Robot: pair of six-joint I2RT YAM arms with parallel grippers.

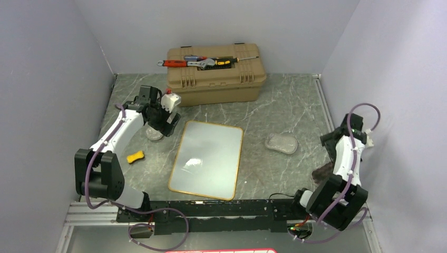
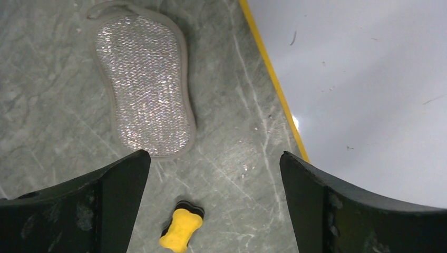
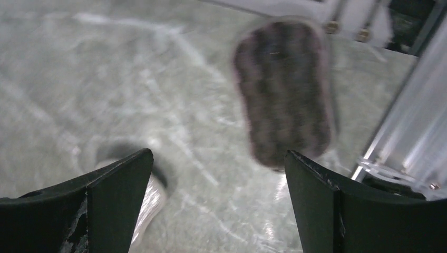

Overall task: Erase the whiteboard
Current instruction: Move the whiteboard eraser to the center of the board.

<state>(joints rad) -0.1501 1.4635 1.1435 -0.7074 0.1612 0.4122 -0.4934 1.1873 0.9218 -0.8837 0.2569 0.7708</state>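
Note:
The whiteboard (image 1: pixel 208 158), white with a yellow-orange rim, lies flat in the middle of the table. In the left wrist view (image 2: pixel 369 79) it shows only a few small dark specks. My left gripper (image 1: pixel 164 125) hovers open and empty above the table just off the board's far left corner (image 2: pixel 213 158). A small yellow eraser (image 1: pixel 135 156) lies on the table to the board's left, and shows between the fingers in the left wrist view (image 2: pixel 182 229). My right gripper (image 1: pixel 331 143) is open and empty at the right side (image 3: pixel 219 155).
A silver mesh pad (image 2: pixel 145 89) lies under the left gripper. A second silver pad (image 1: pixel 281 143) lies right of the board. A brown pad (image 3: pixel 284 89) lies by the right arm. A tan toolbox (image 1: pixel 216 79) with hand tools on its lid stands at the back.

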